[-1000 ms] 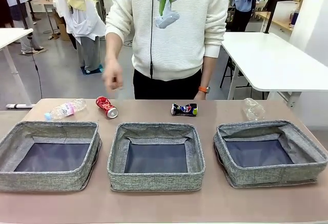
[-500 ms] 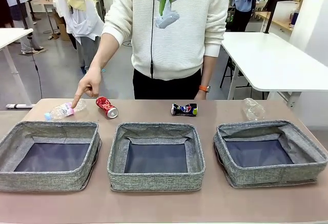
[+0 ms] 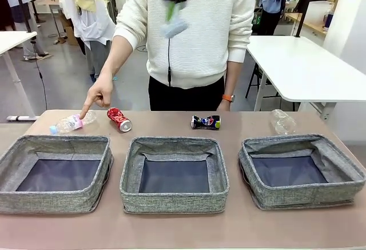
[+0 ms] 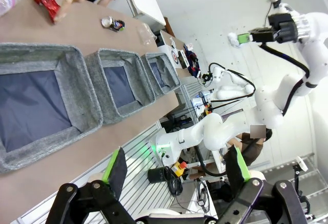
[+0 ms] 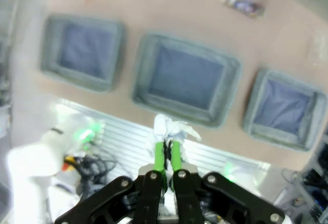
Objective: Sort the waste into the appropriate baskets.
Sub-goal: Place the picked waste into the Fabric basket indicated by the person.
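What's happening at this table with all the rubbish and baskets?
A person's hand points at the pink-labelled bottle lying on the table. The right pincer is shut on a white paper ball, high above the three grey baskets. The left pincer is open, holding nothing. The red can, dark blue can and clear cup lie beyond the baskets.

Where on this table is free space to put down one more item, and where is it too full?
Bare tabletop lies between the red can and the dark blue can, again between that can and the plastic cup, and along the near edge before the baskets. The far left is crowded: bottle, red can, the person's hand.
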Action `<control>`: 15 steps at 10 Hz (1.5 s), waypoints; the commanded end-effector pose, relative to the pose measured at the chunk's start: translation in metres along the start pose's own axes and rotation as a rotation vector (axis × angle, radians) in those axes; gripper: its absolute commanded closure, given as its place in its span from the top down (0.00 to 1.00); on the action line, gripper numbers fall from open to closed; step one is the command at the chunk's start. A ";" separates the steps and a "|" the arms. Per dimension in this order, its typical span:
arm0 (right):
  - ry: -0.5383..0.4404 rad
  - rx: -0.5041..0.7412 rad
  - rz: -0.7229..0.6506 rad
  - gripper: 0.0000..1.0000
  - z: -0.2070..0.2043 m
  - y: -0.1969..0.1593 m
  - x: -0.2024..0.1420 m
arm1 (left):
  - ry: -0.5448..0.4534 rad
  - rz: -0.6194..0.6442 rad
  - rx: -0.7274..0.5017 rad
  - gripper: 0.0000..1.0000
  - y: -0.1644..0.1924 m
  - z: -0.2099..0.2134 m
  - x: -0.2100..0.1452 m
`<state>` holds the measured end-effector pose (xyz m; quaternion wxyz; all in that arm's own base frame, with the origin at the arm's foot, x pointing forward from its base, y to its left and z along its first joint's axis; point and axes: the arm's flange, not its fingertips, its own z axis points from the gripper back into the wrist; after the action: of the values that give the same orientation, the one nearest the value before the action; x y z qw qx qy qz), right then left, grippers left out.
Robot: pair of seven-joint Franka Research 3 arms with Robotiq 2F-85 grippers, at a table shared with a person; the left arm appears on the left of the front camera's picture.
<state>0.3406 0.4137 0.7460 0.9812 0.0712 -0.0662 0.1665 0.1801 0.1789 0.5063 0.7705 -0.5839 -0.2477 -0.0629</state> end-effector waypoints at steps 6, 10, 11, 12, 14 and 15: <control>0.088 0.334 0.492 0.04 -0.244 0.147 -0.006 | -0.009 -0.018 -0.015 1.00 -0.003 0.000 0.002; -0.084 0.394 0.464 0.04 -0.326 0.130 -0.001 | -0.009 -0.018 -0.015 1.00 -0.003 0.000 0.002; -0.171 0.364 0.448 0.04 -0.340 0.125 -0.002 | -0.009 -0.018 -0.015 1.00 -0.003 0.000 0.002; -0.217 0.379 0.448 0.04 -0.349 0.120 -0.003 | -0.009 -0.018 -0.015 1.00 -0.003 0.000 0.002; -0.232 0.450 0.416 0.04 -0.352 0.111 -0.008 | -0.009 -0.018 -0.015 1.00 -0.003 0.000 0.002; -0.237 0.438 0.405 0.04 -0.351 0.107 -0.006 | -0.009 -0.018 -0.015 1.00 -0.003 0.000 0.002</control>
<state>0.3421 0.5852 0.4076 0.8810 0.2732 -0.1552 0.3536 0.1809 0.1787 0.5061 0.7714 -0.5835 -0.2462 -0.0624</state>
